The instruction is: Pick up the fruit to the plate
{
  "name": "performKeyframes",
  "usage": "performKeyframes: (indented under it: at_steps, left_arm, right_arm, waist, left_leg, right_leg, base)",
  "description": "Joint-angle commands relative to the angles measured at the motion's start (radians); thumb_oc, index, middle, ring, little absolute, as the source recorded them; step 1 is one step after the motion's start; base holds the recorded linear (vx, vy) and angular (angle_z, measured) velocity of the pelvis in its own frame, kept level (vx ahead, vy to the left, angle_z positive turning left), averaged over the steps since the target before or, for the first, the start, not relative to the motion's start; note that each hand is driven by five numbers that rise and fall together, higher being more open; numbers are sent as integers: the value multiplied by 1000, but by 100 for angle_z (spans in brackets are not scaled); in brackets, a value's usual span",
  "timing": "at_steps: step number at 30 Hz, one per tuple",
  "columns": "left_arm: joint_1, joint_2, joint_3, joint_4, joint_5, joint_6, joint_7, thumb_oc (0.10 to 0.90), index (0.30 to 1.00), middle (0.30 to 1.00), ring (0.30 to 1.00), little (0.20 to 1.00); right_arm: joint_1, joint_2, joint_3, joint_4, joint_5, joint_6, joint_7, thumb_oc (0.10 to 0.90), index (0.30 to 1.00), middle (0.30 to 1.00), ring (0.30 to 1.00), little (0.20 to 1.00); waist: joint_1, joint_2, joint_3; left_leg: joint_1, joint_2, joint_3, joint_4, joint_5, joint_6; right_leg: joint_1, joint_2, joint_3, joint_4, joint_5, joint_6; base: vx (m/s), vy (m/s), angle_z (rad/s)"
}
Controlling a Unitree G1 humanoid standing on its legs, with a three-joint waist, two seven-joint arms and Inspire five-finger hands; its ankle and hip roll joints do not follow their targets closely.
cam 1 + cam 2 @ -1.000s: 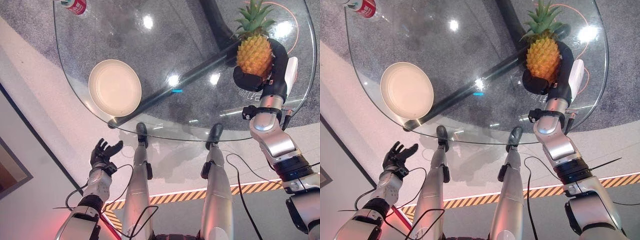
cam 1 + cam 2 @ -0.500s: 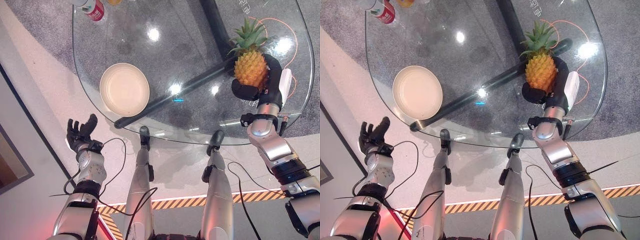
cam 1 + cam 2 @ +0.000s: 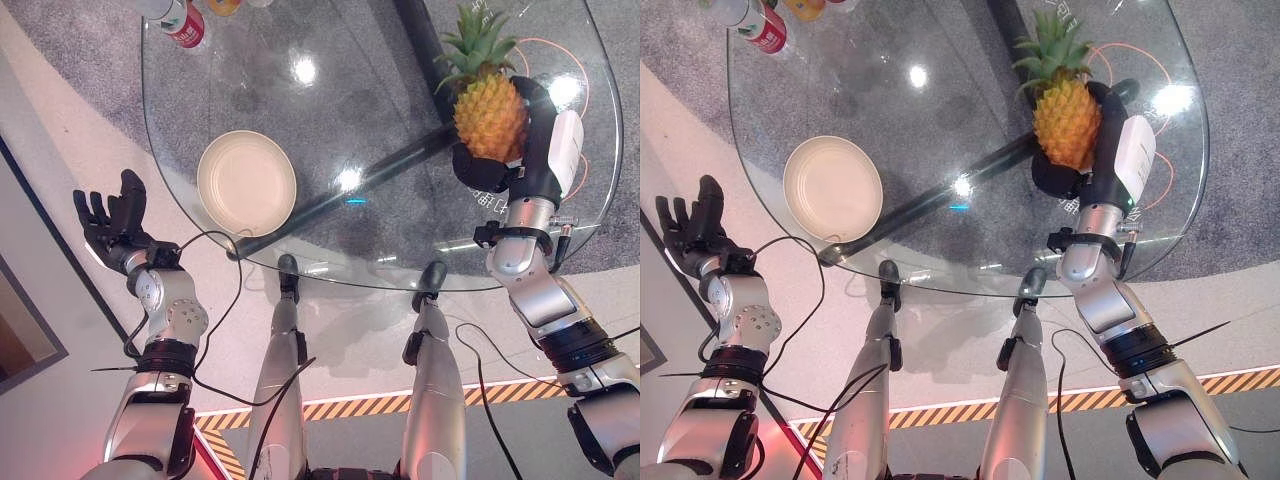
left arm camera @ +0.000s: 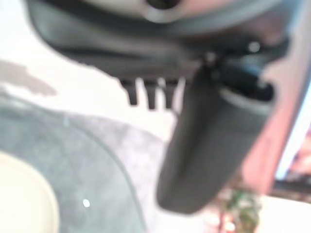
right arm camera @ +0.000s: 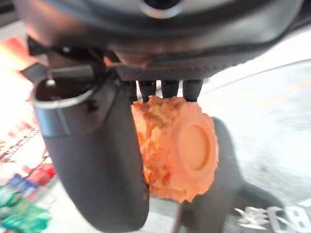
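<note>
Before me stands a round glass table (image 3: pixel 250 90), clear enough that I see the grey carpet and a dark bar of its frame (image 3: pixel 400 160) running slantwise beneath the top. A cream plate (image 3: pixel 247 182) lies on the glass near the edge on my left side, with nothing on it. At the far left rim stands a red-labelled bottle (image 3: pixel 186 27), and just beside it an orange thing (image 3: pixel 223 6) cut off by the picture's edge; I cannot tell what it is. Ceiling lights glint off the glass.
</note>
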Motion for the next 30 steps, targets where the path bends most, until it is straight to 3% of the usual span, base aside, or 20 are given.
performKeyframes:
  at_steps: [1,12,30]
  left_arm:
    - [-62,60,33,-91,134,-118,-60,800,900,900,900,900]
    - [-68,27,-66,-308,192,-5,-191,800,900,900,900,900]
    - [-133,21,-199,-410,131,88,-344,800,900,900,900,900]
  right_arm:
    - [-73,-31,-44,-150,-112,-108,-57,100,300,300,300,200]
    - [-120,-17,-26,-222,-192,-143,-1,100,300,300,300,200]
    - [-215,-24,57,-346,-197,-181,127,100,300,300,300,200]
  waist:
    - [7,-11,-3]
    - [14,-11,-3]
    - [7,-5,-3]
  left_leg:
    - [25,-20,-1,-6,-31,20]
    - [33,-27,-4,-11,-36,23]
    - [42,-30,5,-24,-31,22]
  right_leg:
    - [9,29,-34,27,9,-10]
    - [32,23,-44,3,19,1]
    - [41,14,-43,-16,33,13]
  base:
    - [-10,-47,0]
    - [-1,-23,0]
    - [0,0,0]
